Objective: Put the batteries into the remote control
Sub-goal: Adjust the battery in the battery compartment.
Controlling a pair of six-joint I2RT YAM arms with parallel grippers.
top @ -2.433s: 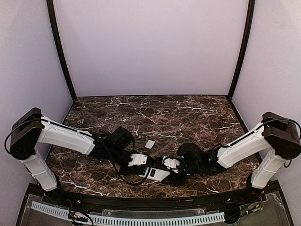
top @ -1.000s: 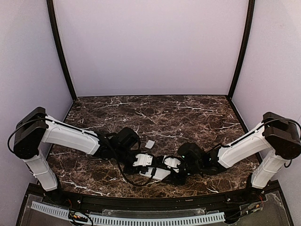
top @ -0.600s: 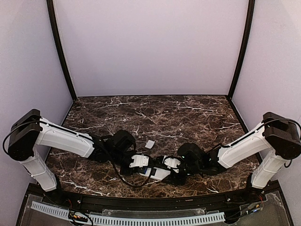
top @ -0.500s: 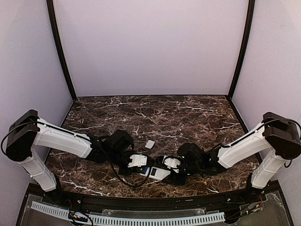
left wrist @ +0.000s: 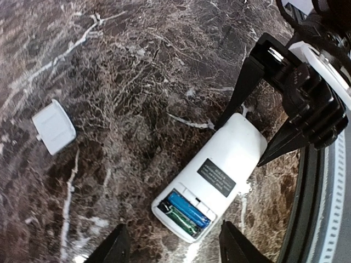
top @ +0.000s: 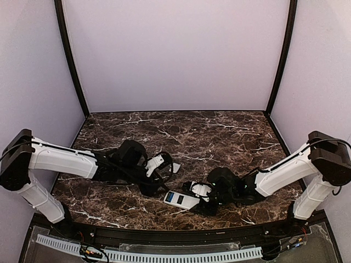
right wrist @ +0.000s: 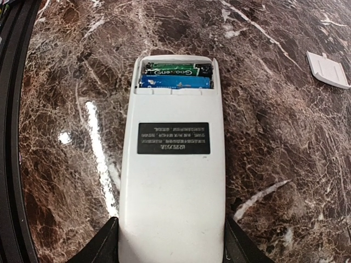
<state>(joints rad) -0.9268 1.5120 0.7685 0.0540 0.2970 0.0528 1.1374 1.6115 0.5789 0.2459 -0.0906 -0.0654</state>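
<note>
The white remote control [top: 181, 200] lies back-up on the marble, its battery bay uncovered. Two batteries [right wrist: 175, 75] lie side by side in the bay, one blue and one green and black; they also show in the left wrist view as batteries [left wrist: 186, 213]. My right gripper [right wrist: 173, 244] is shut on the remote control [right wrist: 173, 181] at the end away from the bay, one finger on each long side. My left gripper [left wrist: 175, 255] hangs open above the bay end of the remote control [left wrist: 214, 175], with nothing between its fingers [left wrist: 112, 251].
A small loose white square cover [left wrist: 53, 126] lies on the marble beyond the remote; it is also seen as the cover [right wrist: 328, 70] at the right edge of the right wrist view. The table's black front rail [top: 164, 236] runs close in front of the remote.
My left gripper has opened, lifted and drawn away a little to the far side from the remote's bay end, leaving the bay and its batteries uncovered. The right gripper and the remote have stayed put.
</note>
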